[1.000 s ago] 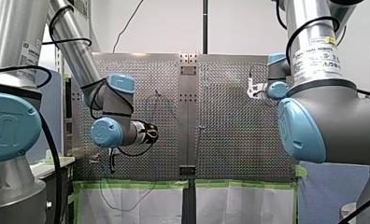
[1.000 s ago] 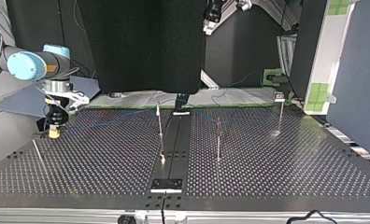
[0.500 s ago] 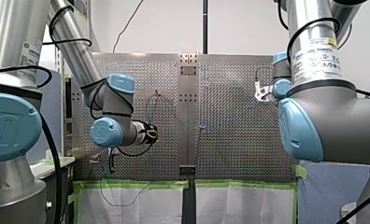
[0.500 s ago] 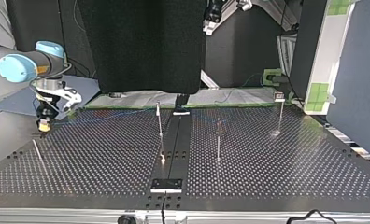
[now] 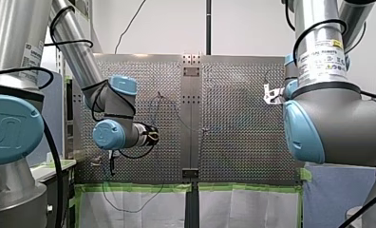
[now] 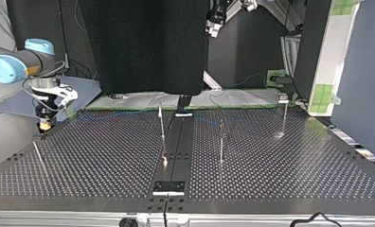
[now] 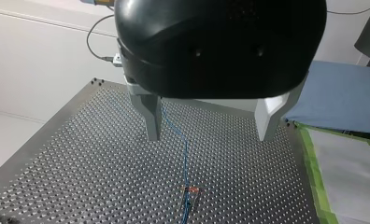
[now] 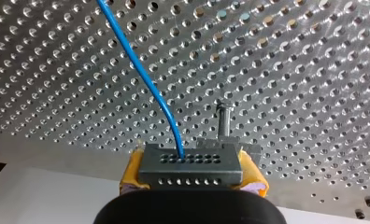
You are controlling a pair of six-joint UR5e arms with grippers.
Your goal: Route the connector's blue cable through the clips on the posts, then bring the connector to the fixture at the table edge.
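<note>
A robotics lab: my left arm (image 5: 79,52) and my right arm (image 5: 319,28), blue-jointed, flank a perforated metal counter (image 6: 105,156) edged in green tape (image 5: 138,186) and set with thin posts (image 6: 161,124).

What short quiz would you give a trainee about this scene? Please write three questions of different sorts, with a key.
1. Multiple choice: what does my right gripper hold between its yellow pads?
A) a bolt
B) the connector
C) nothing

2. True or false: my left gripper is shut on the blue cable.

3. Fill in: in the top view, my right gripper is at the view's ____ side.

Key
1. B
2. False: my left gripper is open and holds nothing.
3. left
</note>
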